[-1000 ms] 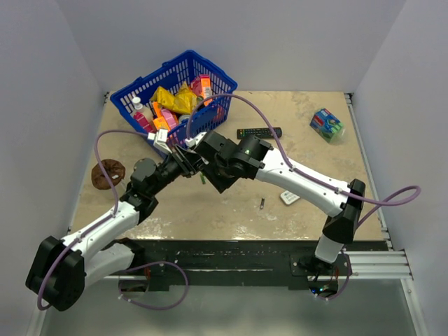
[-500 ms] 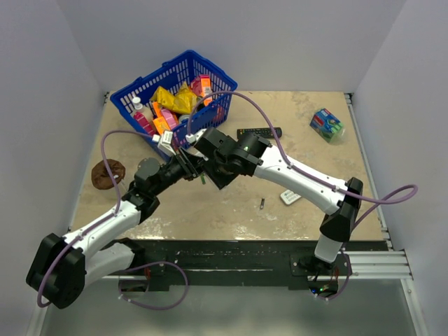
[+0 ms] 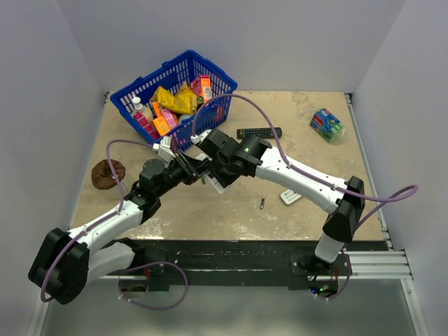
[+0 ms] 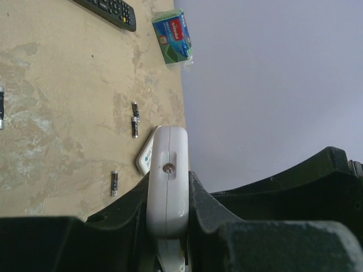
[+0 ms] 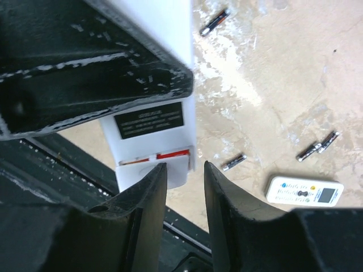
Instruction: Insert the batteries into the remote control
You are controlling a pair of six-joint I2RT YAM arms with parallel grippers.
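My left gripper (image 4: 168,180) is shut on the white remote control (image 4: 167,187), held edge-on above the table. The right wrist view shows the remote control (image 5: 152,127) from its back: a black label, and an end cover slid partly off with red showing in the slot. My right gripper (image 5: 185,167) is open, its fingertips straddling that cover end. From above, both grippers meet mid-table around the remote control (image 3: 218,184). Several dark batteries lie loose on the table (image 4: 135,119) (image 4: 114,183) (image 5: 233,162) (image 5: 214,22) (image 3: 262,204).
A white remote with grey buttons (image 3: 290,197) lies near the front right. A long black remote (image 3: 259,132) lies behind the grippers. A blue basket (image 3: 210,70) of packets stands back left, a sponge pack (image 3: 327,124) back right, a brown lump (image 3: 107,173) at left.
Both grippers have drifted slightly down toward the table with the remote. The right jaws have narrowed a little around the remote's end.
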